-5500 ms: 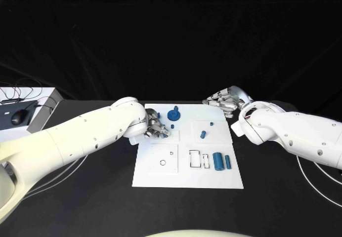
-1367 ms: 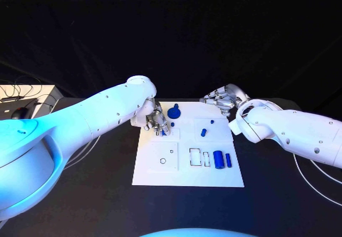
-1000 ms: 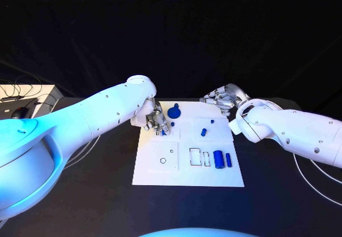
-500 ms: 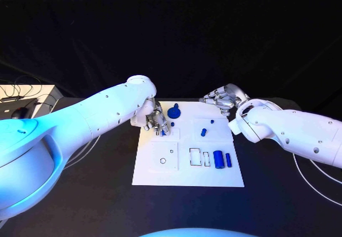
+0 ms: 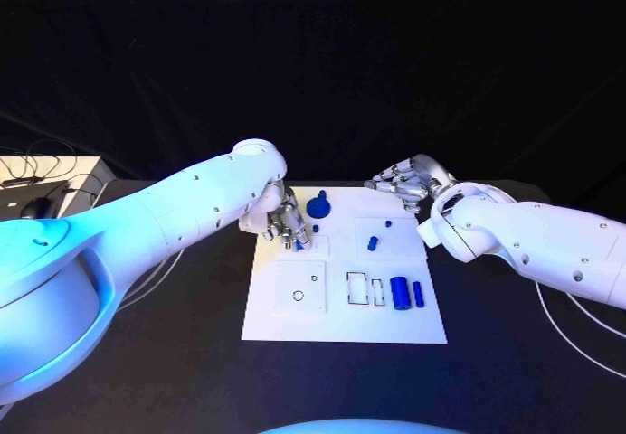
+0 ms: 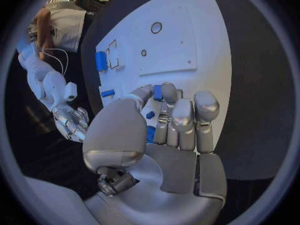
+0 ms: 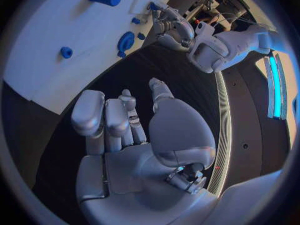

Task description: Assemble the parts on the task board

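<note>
left hand [image 6: 164,116]: pinching a small blue peg [image 6: 157,91] over the task board [image 5: 342,316]
right hand [image 7: 134,130]: empty, fingers loosely apart, off the board's far edge
step: looks like peg insertion
next: line it up with a hole beneath the fingertips

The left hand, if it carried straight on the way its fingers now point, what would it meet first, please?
Probably the white task board directly under the fingers of the left hand, which already pinches a small blue part; depth is unclear.

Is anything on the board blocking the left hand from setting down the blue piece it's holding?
Nothing visible blocks it. The left hand pinches a small blue piece just above the white board; one blue peg stands close beside its fingers.
</note>
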Robot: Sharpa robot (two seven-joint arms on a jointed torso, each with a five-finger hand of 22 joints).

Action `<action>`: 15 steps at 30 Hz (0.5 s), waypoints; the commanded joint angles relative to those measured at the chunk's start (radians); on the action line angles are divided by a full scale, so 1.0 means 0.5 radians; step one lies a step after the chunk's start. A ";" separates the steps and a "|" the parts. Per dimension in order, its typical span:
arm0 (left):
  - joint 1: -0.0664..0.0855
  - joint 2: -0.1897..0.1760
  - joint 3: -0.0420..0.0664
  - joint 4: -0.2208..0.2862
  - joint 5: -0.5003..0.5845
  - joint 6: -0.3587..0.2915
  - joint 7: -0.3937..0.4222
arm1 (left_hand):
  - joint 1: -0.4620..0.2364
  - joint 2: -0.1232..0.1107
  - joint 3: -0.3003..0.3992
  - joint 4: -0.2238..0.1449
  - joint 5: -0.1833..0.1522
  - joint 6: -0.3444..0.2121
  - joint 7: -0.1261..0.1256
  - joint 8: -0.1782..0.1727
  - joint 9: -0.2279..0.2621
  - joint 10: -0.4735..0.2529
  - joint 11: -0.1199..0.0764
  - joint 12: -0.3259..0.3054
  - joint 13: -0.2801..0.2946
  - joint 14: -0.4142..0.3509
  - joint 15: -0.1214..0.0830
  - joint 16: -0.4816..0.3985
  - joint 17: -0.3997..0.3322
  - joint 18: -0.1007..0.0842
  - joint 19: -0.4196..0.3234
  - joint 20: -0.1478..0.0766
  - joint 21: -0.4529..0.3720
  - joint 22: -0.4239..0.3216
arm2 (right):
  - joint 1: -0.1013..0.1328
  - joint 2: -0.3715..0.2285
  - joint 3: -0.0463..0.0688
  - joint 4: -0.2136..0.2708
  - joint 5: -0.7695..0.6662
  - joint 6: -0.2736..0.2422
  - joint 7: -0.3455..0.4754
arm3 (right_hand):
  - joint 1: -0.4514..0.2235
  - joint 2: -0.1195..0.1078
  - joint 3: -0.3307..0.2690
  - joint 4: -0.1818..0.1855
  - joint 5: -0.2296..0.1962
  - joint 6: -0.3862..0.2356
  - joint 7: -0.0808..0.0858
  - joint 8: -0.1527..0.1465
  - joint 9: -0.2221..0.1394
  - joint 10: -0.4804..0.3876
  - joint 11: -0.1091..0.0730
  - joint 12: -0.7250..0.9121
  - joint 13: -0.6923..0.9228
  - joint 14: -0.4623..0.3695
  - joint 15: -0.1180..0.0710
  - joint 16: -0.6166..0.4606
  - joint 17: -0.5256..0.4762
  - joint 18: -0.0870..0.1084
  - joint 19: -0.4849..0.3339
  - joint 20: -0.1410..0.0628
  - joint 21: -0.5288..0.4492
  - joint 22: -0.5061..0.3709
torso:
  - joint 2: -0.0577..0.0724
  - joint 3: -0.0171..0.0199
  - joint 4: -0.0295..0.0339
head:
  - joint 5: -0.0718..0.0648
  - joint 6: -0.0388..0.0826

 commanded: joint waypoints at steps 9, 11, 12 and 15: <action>-0.005 0.022 -0.003 -0.029 0.028 -0.020 -0.013 | -0.079 0.093 0.333 -0.370 0.002 0.021 -0.032 0.025 0.040 0.005 -0.019 0.014 0.012 0.013 -0.008 0.017 0.008 -0.008 0.022 -0.005 0.007 0.009 | 0.001 0.001 0.001 0.000 -0.018 0.018 0.014 | -0.010 0.000 -0.013 -0.002 0.012 0.001 0.011 -0.008 0.002 -0.010 -0.001 -0.009 -0.001 -0.007 -0.007 -0.017 -0.007 0.013 0.098 -0.010 -0.013 0.253 | 0.002 -0.0010 -0.001 | 0.001 0.000; -0.005 0.025 -0.003 -0.031 0.030 -0.030 -0.009 | -0.081 0.095 0.328 -0.368 0.004 0.023 -0.034 0.031 0.046 0.007 -0.020 0.016 0.013 0.015 -0.009 0.020 0.011 -0.010 0.025 -0.006 0.011 0.013 | 0.001 0.002 0.001 0.000 -0.019 0.020 0.014 | -0.010 0.000 -0.013 -0.002 0.012 0.001 0.011 -0.008 0.002 -0.010 -0.001 -0.009 -0.002 -0.007 -0.007 -0.017 -0.007 0.013 0.098 -0.010 -0.014 0.253 | 0.002 -0.0010 -0.001 | 0.000 0.001; -0.005 0.026 -0.004 -0.031 0.030 -0.034 -0.008 | -0.081 0.095 0.327 -0.368 0.004 0.023 -0.034 0.032 0.046 0.007 -0.020 0.016 0.013 0.015 -0.009 0.020 0.011 -0.010 0.025 -0.006 0.011 0.014 | 0.001 0.002 0.001 0.000 -0.019 0.021 0.014 | -0.010 0.000 -0.013 -0.002 0.012 0.001 0.011 -0.008 0.002 -0.010 -0.001 -0.009 -0.002 -0.007 -0.007 -0.017 -0.007 0.013 0.098 -0.010 -0.014 0.253 | 0.002 -0.0010 -0.001 | 0.000 0.001; -0.005 0.029 -0.004 -0.034 0.032 -0.053 -0.005 | -0.084 0.104 0.300 -0.356 -0.001 0.024 -0.041 0.042 0.055 0.013 -0.024 0.019 0.017 0.016 -0.011 0.025 0.015 -0.014 0.031 -0.009 0.018 0.021 | 0.001 0.003 0.001 0.001 -0.020 0.022 0.014 | -0.010 0.000 -0.013 -0.002 0.012 0.001 0.011 -0.008 0.002 -0.010 -0.001 -0.009 -0.002 -0.007 -0.007 -0.017 -0.007 0.013 0.098 -0.010 -0.014 0.253 | 0.001 -0.0009 0.000 | 0.000 -0.001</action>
